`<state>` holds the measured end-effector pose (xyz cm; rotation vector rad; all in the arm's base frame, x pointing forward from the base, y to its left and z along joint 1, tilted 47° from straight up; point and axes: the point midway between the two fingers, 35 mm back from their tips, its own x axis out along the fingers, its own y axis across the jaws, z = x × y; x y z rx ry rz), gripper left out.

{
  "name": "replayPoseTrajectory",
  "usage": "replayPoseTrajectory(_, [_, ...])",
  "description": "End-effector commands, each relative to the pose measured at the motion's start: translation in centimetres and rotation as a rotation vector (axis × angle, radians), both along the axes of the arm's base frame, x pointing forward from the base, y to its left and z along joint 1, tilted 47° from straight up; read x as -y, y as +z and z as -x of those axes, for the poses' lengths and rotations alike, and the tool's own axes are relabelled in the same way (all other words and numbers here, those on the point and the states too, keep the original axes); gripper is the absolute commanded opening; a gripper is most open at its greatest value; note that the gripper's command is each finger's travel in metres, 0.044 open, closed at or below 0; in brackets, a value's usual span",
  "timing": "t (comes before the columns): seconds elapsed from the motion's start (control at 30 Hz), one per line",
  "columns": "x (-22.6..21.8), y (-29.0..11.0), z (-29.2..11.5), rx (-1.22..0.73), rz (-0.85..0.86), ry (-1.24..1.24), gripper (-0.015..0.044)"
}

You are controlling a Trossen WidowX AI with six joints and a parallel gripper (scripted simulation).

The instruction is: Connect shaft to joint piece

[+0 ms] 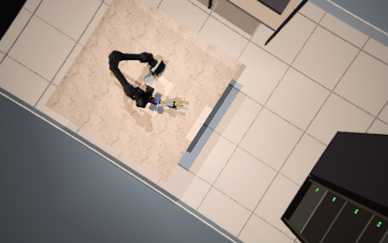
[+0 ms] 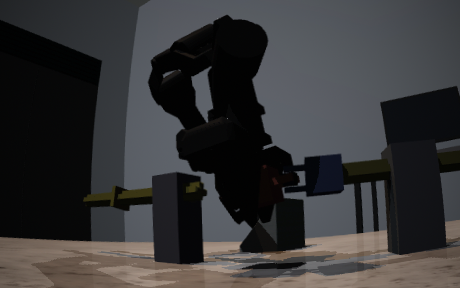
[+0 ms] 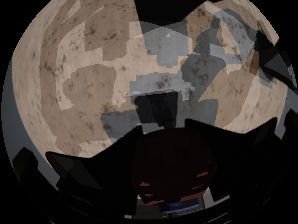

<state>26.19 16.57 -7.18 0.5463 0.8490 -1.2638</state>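
The red joint piece (image 2: 270,186) (image 3: 174,165) sits at the prongs of a blue fork (image 2: 324,175) (image 1: 157,101) on the end of a yellow shaft (image 2: 366,170). That shaft runs through a tall grey block (image 2: 416,197) (image 1: 170,103). My gripper (image 2: 256,212) (image 3: 164,126) reaches down from above and is shut on the red joint piece, one finger on each side in the wrist view. The second yellow shaft (image 2: 136,196), with a square collar (image 2: 118,197), passes through another grey block (image 2: 167,217). Its near end stands apart from the joint piece. The piece's opening is hidden.
A dark greenish block (image 2: 291,225) stands low behind the gripper. The arm (image 1: 122,80) bends over the speckled table top (image 1: 84,89) and covers part of the setup in the top view. A blue-grey bar (image 1: 214,122) lies along the table's right edge.
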Motion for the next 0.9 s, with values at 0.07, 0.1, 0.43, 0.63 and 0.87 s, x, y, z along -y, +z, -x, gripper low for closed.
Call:
replayPoseTrajectory(0.07, [0.0, 0.0, 0.0, 0.0, 0.0, 0.0, 0.0])
replayPoseTrajectory(0.1, [0.0, 0.0, 0.0, 0.0, 0.0, 0.0, 0.0])
replayPoseTrajectory(0.43, [-0.29, 0.5, 0.47, 0.084, 0.108, -0.051, 0.0])
replayPoseTrajectory(0.63, [-0.36, 0.65, 0.6, 0.111, 0.138, -0.068, 0.0])
replayPoseTrajectory(0.87, [-0.35, 0.66, 0.6, 0.114, 0.138, -0.071, 0.0])
